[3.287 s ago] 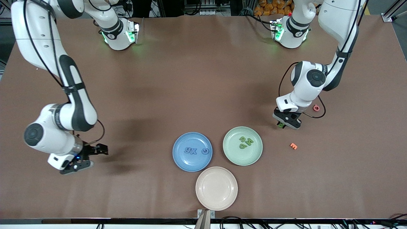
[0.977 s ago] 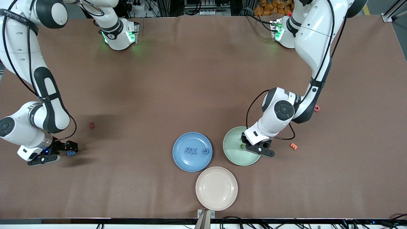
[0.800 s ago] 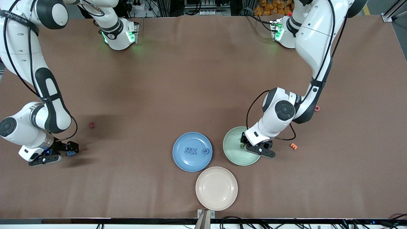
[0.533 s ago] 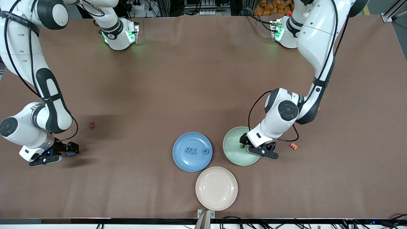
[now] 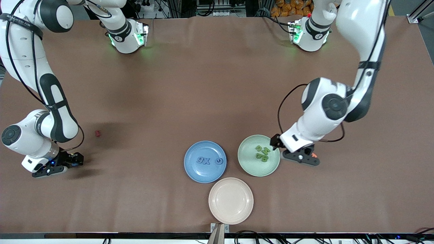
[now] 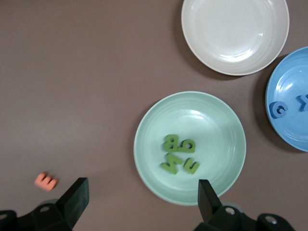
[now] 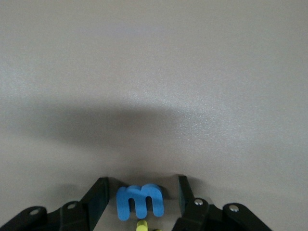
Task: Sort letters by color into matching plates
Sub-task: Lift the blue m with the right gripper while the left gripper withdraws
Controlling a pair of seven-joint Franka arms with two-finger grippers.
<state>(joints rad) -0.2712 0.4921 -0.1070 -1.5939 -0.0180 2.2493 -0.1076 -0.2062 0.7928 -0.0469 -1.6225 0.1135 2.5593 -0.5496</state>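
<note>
Four green letters lie together in the mint green plate; the left wrist view shows the same letters and plate. My left gripper hangs open and empty over that plate's rim, on the left arm's side. Three blue letters sit in the blue plate. Near the right arm's end of the table, my right gripper is down at the tabletop. A blue letter m lies between its fingers, with a thin gap on each side.
A cream plate sits nearer the front camera than the two colored plates. An orange E lies on the table beside the left gripper. A small red piece lies farther from the camera than the right gripper.
The left gripper opened over the green plate, left a green letter there, and drew back toward the left arm's end. The right gripper's fingers narrowed around the blue m.
</note>
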